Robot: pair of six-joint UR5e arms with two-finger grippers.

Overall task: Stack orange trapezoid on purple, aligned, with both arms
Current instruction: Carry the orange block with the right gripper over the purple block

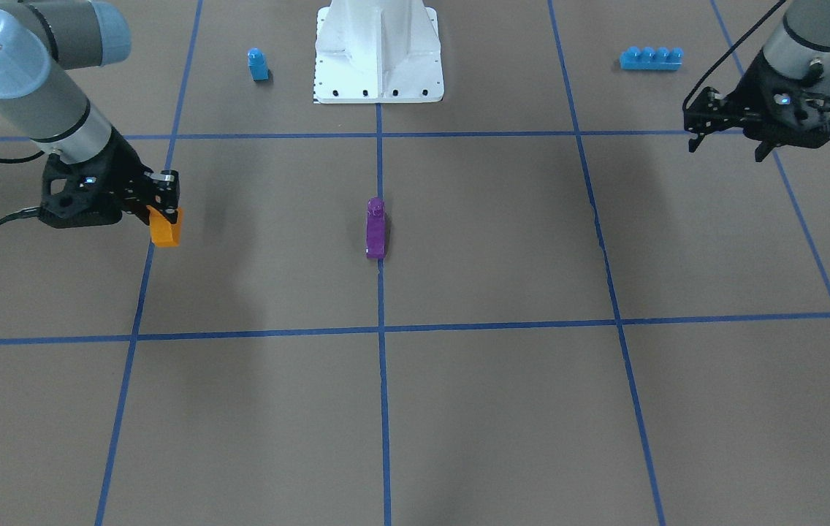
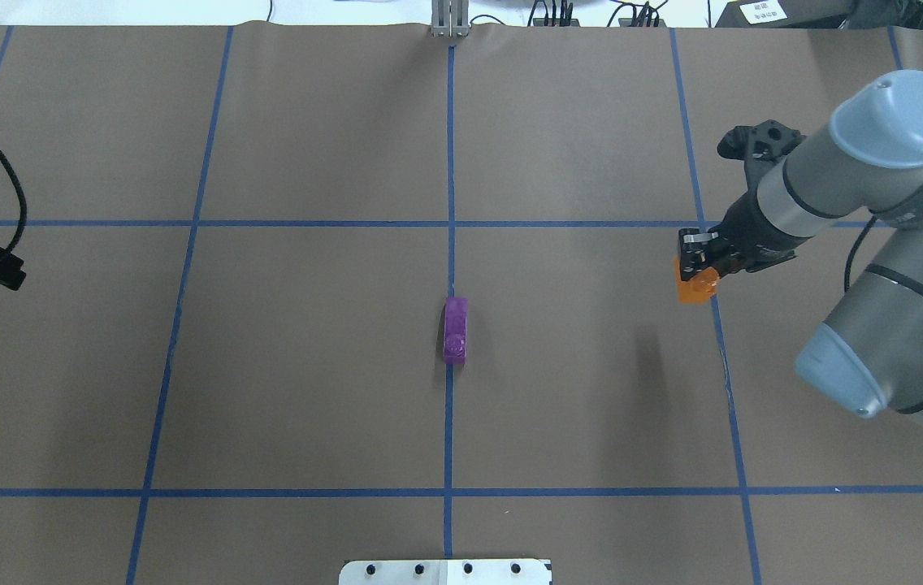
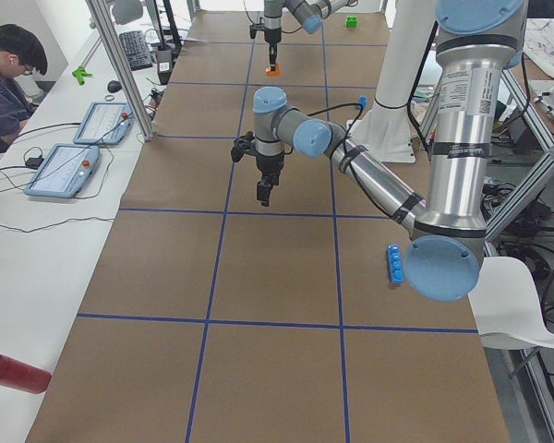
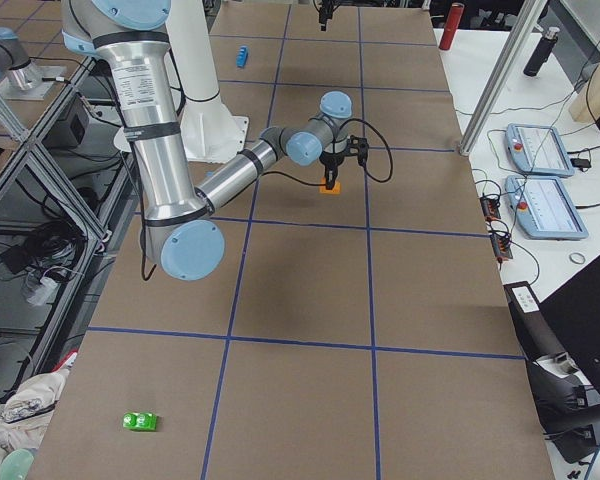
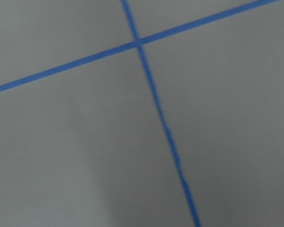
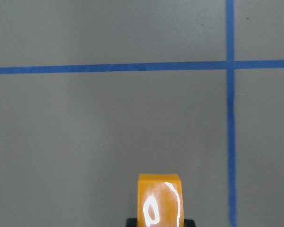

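Far back, the small blue brick (image 1: 258, 64) and the long blue brick (image 1: 651, 58) flank the white pedestal (image 1: 378, 51), well apart from the purple (image 1: 375, 228) at mid-counter (image 1: 503, 409). The right end effector (image 1: 164, 216) pinches the orange trapezoid (image 1: 165, 229); the left end effector (image 1: 726, 150) hangs spread.

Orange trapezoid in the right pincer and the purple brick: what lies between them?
Nothing but bare brown table cover. The overhead view shows no object between the orange trapezoid, held in the right pincer, and the purple brick.
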